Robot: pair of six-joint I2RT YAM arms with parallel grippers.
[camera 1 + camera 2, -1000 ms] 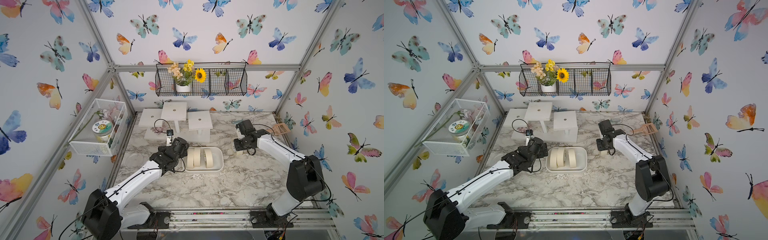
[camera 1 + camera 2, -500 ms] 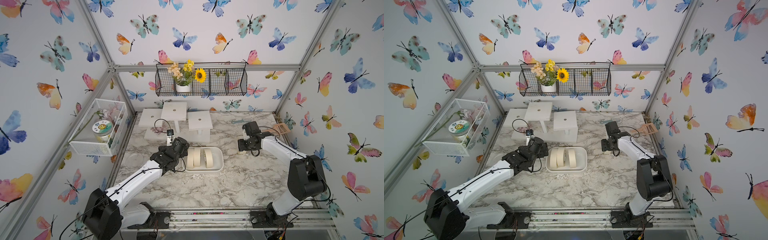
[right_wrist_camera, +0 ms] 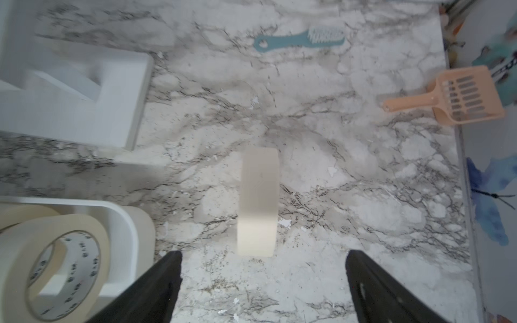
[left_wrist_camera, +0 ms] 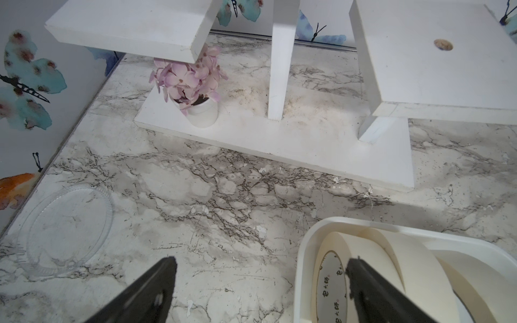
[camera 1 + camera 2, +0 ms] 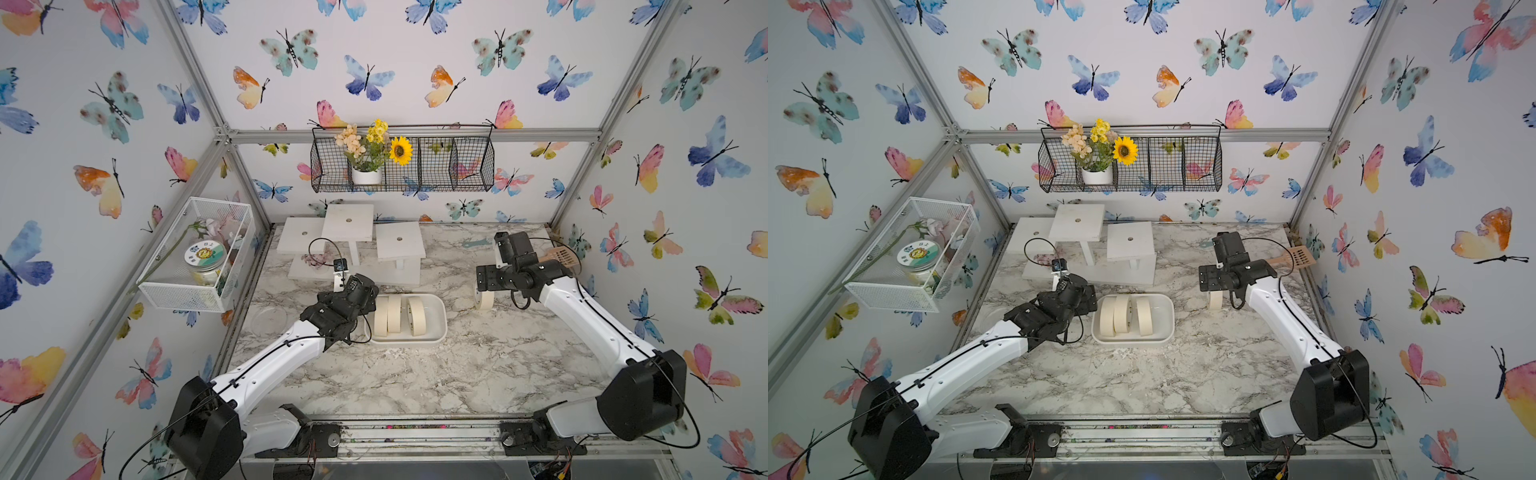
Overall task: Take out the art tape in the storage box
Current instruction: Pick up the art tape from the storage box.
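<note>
Marble tabletop (image 5: 415,374) bears one upright tape roll (image 3: 258,201), right tool (image 3: 264,256) spread above.

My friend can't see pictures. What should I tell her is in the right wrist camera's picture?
A cream roll of art tape stands on its edge on the marble table, just ahead of the open right gripper, which holds nothing. Beside it, the white storage box holds more tape rolls; farther off lie a teal brush and a peach scoop.

2 overhead views share the table (image 5: 415,374); 2 wrist views close.
</note>
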